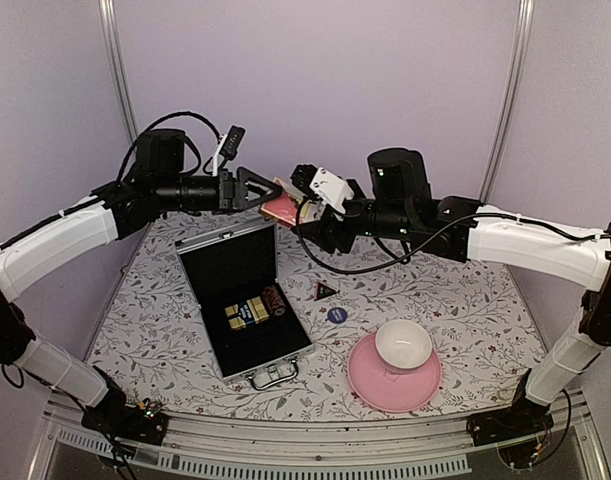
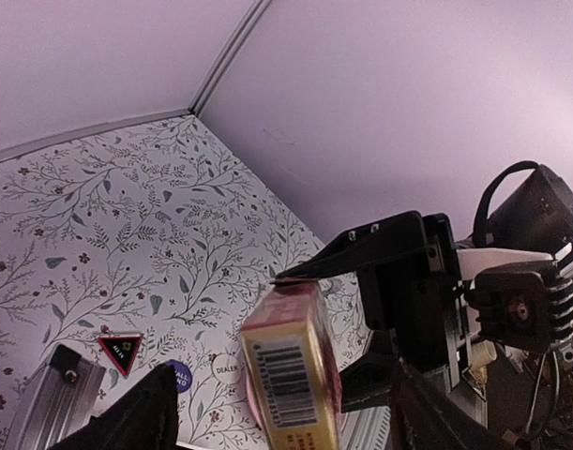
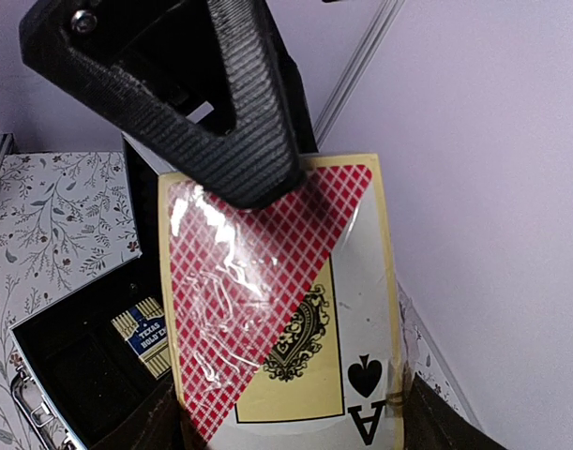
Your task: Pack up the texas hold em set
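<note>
Two grippers flanked one glossy red-checked cardboard card box (image 3: pixel 277 309), printed with a spade ace and a barcode, aloft at the far edge of the open silver aluminium briefcase (image 1: pixel 225 265). Right gripper (image 3: pixel 295 422) clamped it; the jaws of the left gripper (image 2: pixel 286 427) straddled it, apart. "TEXAS HOLD'EM" marked the blue-gold box (image 3: pixel 147 336) inside.

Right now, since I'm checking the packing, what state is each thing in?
Briefcase: open, flat on the table.
Red card box: in the air, gripped by the right pincer.
Left pincer: open around that box.
Gold card box: inside the briefcase.
Chip stack: on its side in the briefcase.
Blue disc: on the table.
Bowl: upright on the plate.
</note>
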